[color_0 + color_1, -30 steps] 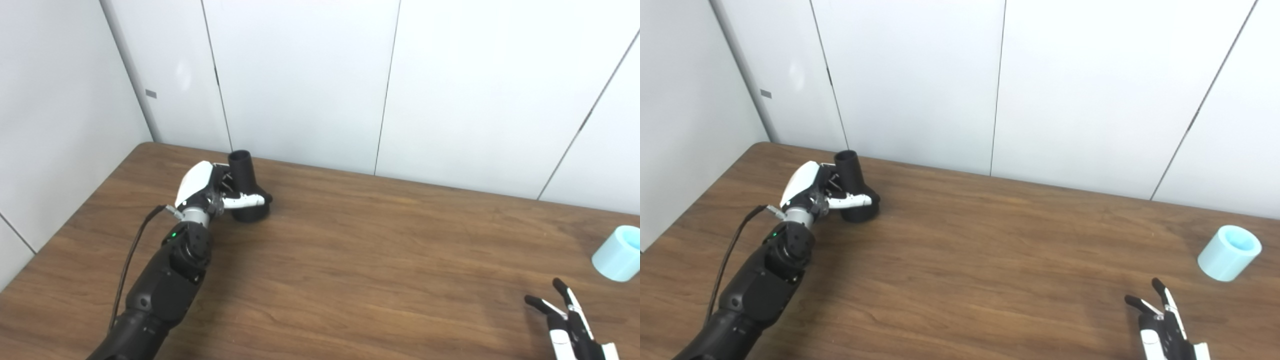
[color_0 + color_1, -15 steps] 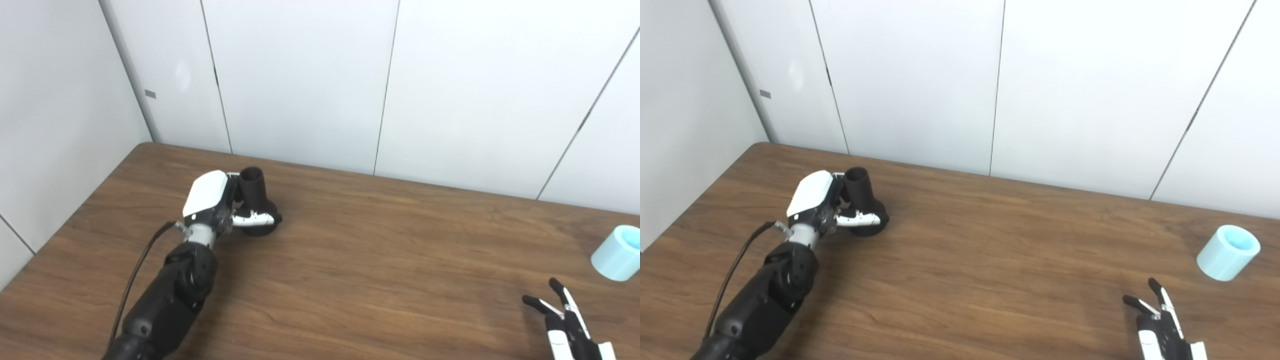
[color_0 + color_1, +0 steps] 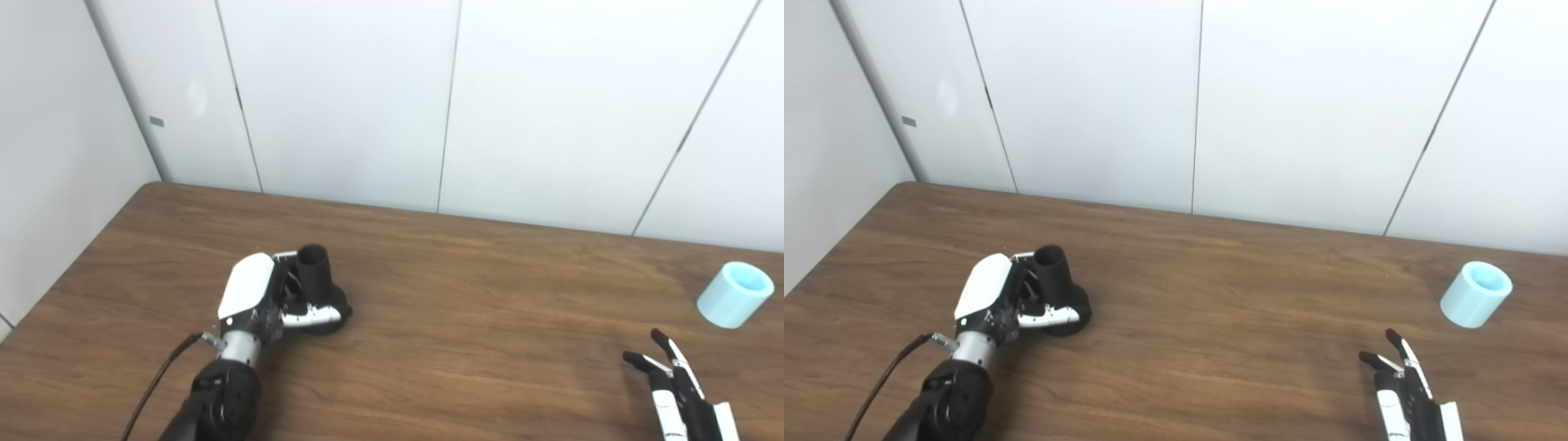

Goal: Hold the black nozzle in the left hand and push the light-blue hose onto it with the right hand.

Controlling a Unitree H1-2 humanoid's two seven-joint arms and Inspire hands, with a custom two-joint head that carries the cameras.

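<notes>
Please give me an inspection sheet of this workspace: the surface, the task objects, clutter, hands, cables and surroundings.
Surface: brown wooden table, bare grain.
Job's things: black nozzle upright at left, narrow end up; light-blue hose a short piece standing upright at far right, untouched.
Clutter: nothing seen.
Hands: left hand shut on the nozzle; right hand open, low at right, apart from the hose.
Cables: black cable along the left forearm.
Surroundings: white wall panels behind and left.

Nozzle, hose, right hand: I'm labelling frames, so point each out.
black nozzle (image 3: 314, 269), left eye view, upright neck.
light-blue hose (image 3: 1471, 301), right eye view, outer wall.
right hand (image 3: 1405, 386), right eye view, palm.
</notes>
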